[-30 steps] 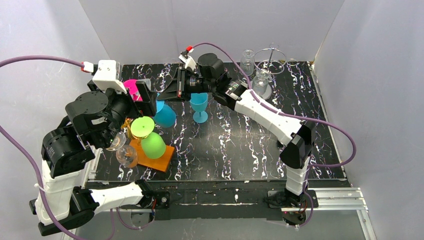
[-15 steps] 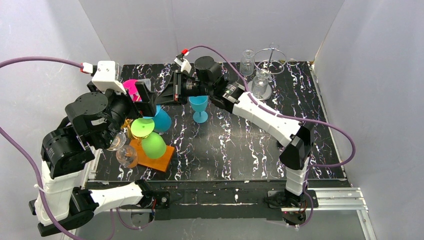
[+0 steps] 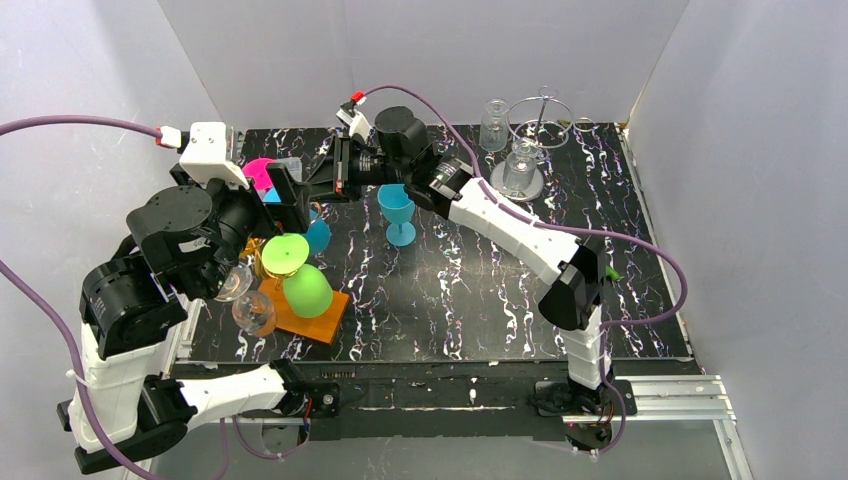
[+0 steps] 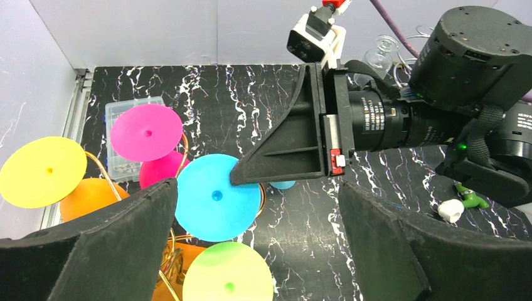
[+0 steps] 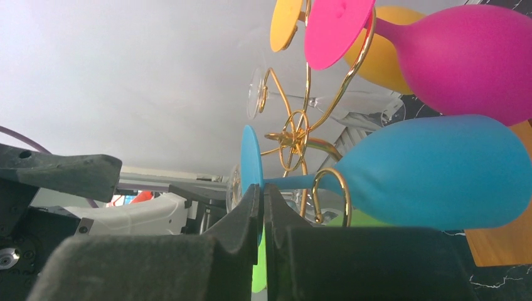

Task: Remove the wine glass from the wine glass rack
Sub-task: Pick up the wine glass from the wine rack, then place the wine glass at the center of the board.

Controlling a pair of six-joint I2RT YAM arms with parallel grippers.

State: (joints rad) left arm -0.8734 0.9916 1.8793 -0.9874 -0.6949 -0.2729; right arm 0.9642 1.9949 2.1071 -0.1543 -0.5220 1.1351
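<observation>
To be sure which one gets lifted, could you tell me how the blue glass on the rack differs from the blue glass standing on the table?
The rack's blue glass hangs foot-up in the gold rack; the table's blue glass stands upright. The right gripper pinches the first one's foot; the second is untouched. Both are opaque blue stemmed glasses.

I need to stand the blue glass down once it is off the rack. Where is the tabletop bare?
Bare tabletop lies in front of the standing blue goblet, between the orange rack base and the base of the right arm. More lies right of the clear glasses. Around the rack it is crowded.
</observation>
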